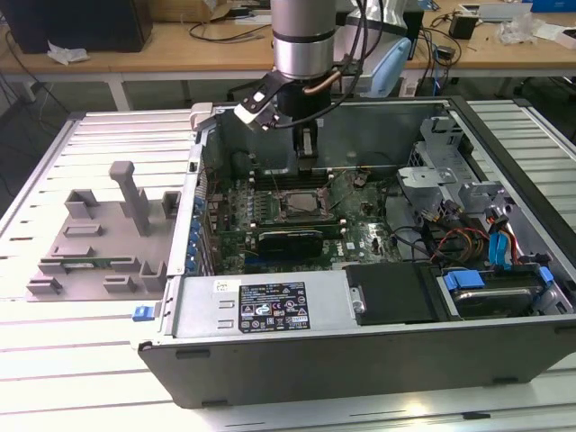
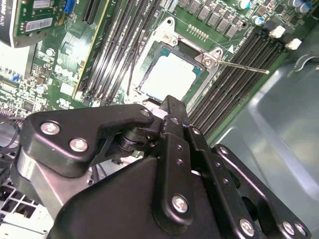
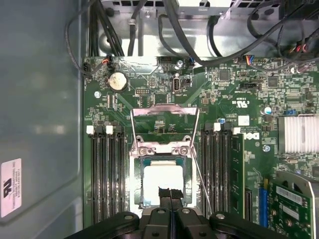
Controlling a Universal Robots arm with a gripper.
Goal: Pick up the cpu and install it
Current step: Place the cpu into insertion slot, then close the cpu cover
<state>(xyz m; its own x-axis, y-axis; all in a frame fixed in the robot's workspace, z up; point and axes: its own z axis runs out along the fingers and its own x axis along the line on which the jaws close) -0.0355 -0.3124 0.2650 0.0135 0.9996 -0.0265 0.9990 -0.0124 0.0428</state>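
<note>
I see the black two-fingered gripper, fingertips pressed together on nothing, hovering just above the small flat square silver-topped cpu. The cpu lies inside the open metal-framed socket. I judge it light, stiff, slippery and fragile, best held by opposite edges.

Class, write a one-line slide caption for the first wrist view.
Gripper poised over the cpu lying in the open socket, load plate raised, memory slots flanking it.

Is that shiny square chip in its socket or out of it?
In: both wrist views show the cpu lying flat inside the socket, whose hinged cover stands flipped open.
</note>
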